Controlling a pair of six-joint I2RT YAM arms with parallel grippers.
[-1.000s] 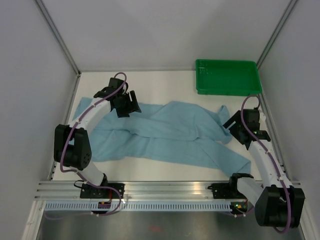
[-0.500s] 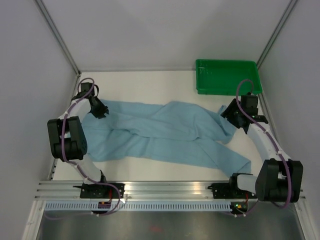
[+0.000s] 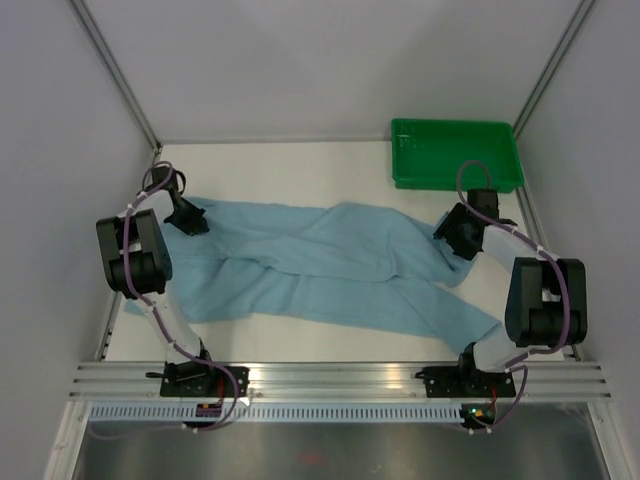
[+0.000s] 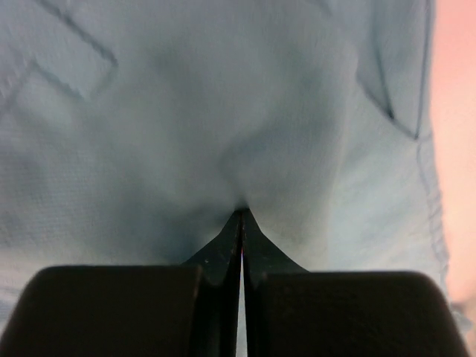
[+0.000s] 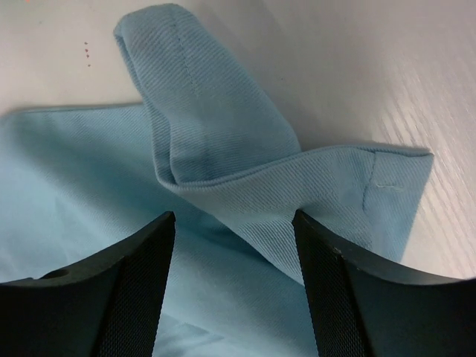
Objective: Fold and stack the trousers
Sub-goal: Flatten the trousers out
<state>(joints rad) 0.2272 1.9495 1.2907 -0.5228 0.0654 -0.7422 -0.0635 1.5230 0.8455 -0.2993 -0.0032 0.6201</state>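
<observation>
The trousers (image 3: pixel 330 265) are plain pale sky-blue with a fine diagonal weave. The tray (image 3: pixel 455 155) is bright green, and the counter (image 3: pixel 300 175) is white. The left hand (image 3: pixel 190 222) and right hand (image 3: pixel 452 238) are black, with purple cables (image 3: pixel 160 180).

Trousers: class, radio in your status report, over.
Left gripper shut on trousers at their left end. Right gripper open, astride a leg cuff. Trousers spread out, unfolded. Tray stands apart, nothing blocking.
</observation>
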